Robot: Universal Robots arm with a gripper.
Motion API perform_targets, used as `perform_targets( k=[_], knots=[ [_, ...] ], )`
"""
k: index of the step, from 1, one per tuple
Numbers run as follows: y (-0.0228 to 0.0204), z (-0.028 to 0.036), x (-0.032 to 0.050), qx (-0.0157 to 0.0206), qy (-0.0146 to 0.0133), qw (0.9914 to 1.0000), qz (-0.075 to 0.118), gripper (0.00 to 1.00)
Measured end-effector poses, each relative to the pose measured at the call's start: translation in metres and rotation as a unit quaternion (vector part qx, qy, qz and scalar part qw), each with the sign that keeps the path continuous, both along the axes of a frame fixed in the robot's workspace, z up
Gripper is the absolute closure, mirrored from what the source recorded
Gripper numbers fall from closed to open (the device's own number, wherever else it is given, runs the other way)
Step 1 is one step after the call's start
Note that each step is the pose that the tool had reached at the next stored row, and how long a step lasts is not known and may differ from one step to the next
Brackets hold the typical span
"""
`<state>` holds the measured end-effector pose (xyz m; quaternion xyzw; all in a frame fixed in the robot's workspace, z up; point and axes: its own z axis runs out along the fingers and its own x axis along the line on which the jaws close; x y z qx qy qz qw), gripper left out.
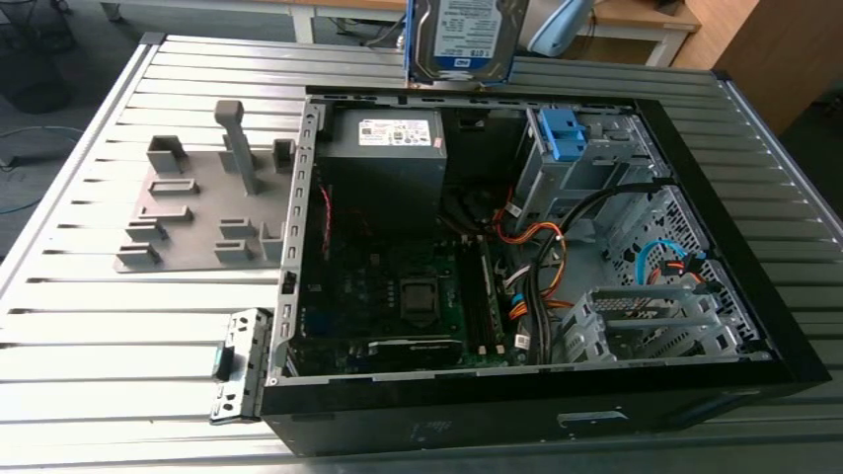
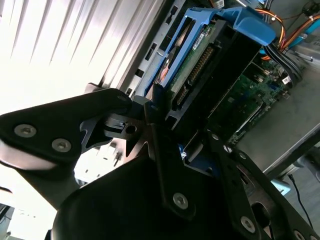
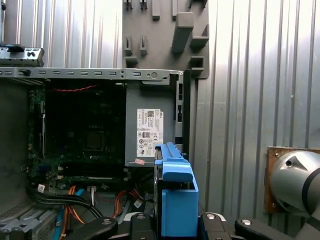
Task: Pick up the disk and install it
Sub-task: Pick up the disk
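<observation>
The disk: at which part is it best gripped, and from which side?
At one short end, coming from that end, clamping the two flat faces: the disk is thin and flat. The gripper holds it so, upright above the case.

Open computer case [image 1: 527, 420], grey fixture [image 1: 197, 235], ribbed table [image 1: 118, 336]

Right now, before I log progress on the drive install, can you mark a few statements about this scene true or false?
The disk is already installed inside the case. False: it is held above the open case.
The jaws are shut on the disk. True.
The case has its side panel on. False: it is open, the motherboard showing.
A grey fixture plate lies on the table at the exterior view's left of the case. True.
</observation>
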<state>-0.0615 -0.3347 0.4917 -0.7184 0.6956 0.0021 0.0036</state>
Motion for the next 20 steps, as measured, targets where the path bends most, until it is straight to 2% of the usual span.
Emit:
perform_targets(
  k=[6, 20],
  knots=[
    [-0.0081, 0.0000, 0.0003, 0.0000, 0.0000, 1.00000, 0.000, 0.64],
    [-0.0204, 0.0000, 0.0010, 0.0000, 0.0000, 1.00000, 0.000, 0.64]
  ],
)
